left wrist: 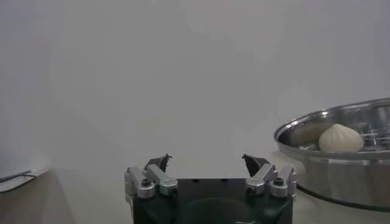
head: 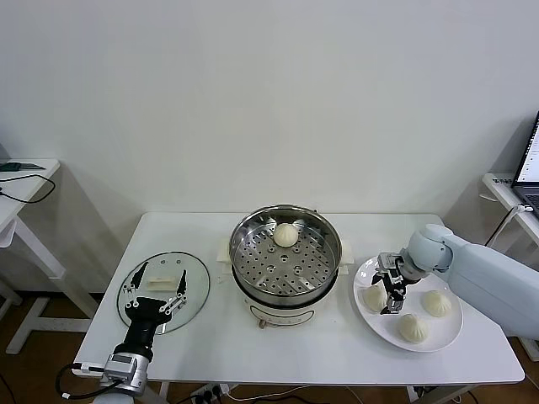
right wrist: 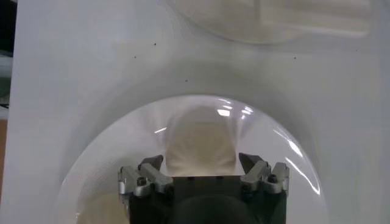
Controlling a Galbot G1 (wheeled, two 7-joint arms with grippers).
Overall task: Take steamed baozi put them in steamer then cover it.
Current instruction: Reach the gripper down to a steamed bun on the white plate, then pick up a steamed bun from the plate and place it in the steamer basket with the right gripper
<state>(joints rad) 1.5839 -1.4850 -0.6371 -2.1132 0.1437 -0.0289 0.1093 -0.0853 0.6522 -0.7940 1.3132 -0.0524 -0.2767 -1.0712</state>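
Note:
The steamer [head: 286, 263] stands mid-table with one baozi [head: 286, 235] on its perforated tray. Three baozi [head: 375, 297] [head: 436, 303] [head: 413, 327] lie on a white plate [head: 381, 326] at the right. My right gripper [head: 392, 292] is open and low over the plate; in the right wrist view its jaws [right wrist: 200, 161] stand on either side of the plate's leftmost baozi [right wrist: 200, 141], with gaps showing. The glass cover [head: 194, 282] with its white handle [head: 162, 280] lies flat at the left. My left gripper [head: 156, 301] is open and empty held level, well above the table.
The left wrist view shows the steamer's rim [left wrist: 317, 152] and the baozi inside [left wrist: 341, 138] off to one side of the open left gripper [left wrist: 206, 161]. Side tables stand far left and far right; a laptop [head: 529, 164] is at the right edge.

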